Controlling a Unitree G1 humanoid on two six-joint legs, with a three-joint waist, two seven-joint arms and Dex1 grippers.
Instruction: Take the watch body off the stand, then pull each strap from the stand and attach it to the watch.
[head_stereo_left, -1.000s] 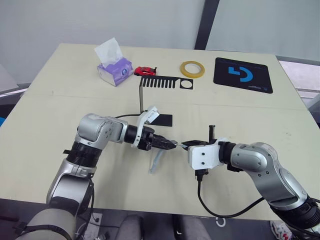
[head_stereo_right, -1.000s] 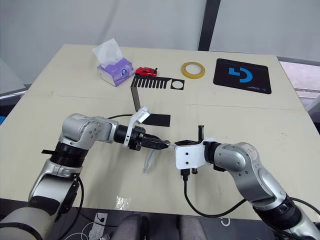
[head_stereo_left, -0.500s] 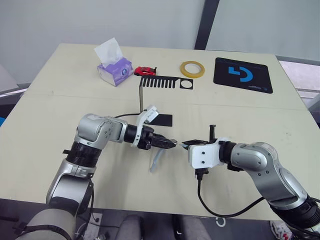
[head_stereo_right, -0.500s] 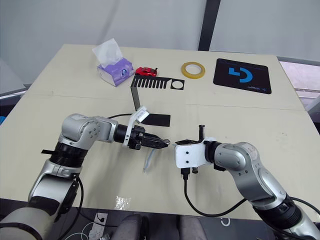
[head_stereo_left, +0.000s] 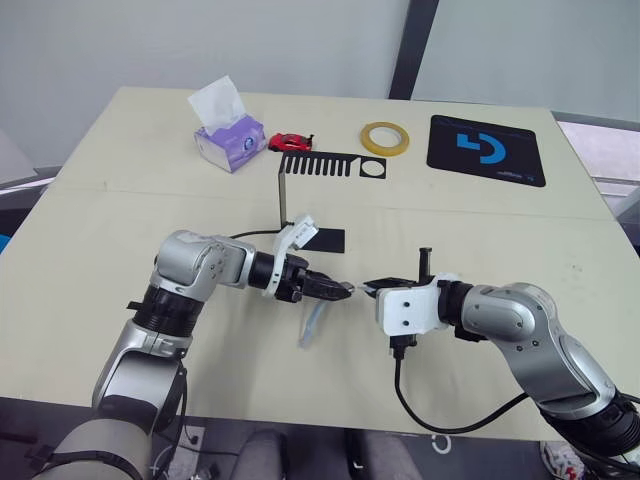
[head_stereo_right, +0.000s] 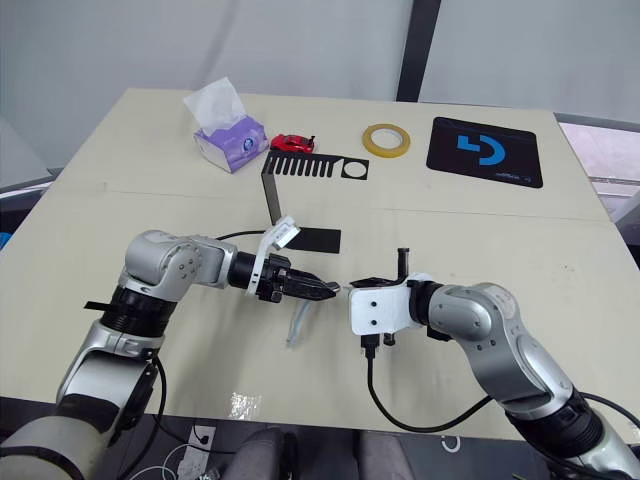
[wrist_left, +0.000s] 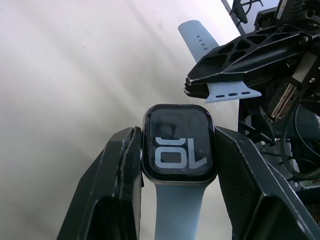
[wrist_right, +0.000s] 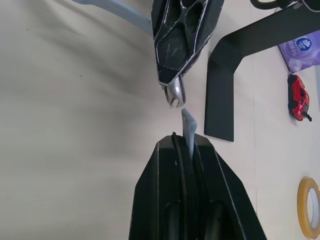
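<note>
L hand (wrist_left: 177, 200) pinches the watch (wrist_left: 179, 148) by its sides, screen up, w/ one strap (head_stereo_left: 312, 324) already fitted and dangling toward the worktop (head_stereo_left: 120, 220). R hand (wrist_right: 183, 145) is pressed together on the second strap (wrist_left: 232, 92), the holed one, its free end poking out between the fingers.

Change vs half a sec ago: barely any. Both hands sit at about the same spot over the front of the worktop, tips facing each other; the gap between strap end and watch edge looks a touch narrower, if that. In the R wrist view the strap tip is just beside the watch's rim, not touching yet.

So: body's off the stand (head_stereo_left: 283, 192), the comb bar looks bare, and this is prob. the last join. Next needs the strap end lined up square w/ the slot, then slid in sideways. Risk: the soft strap flexes and misses.
</note>
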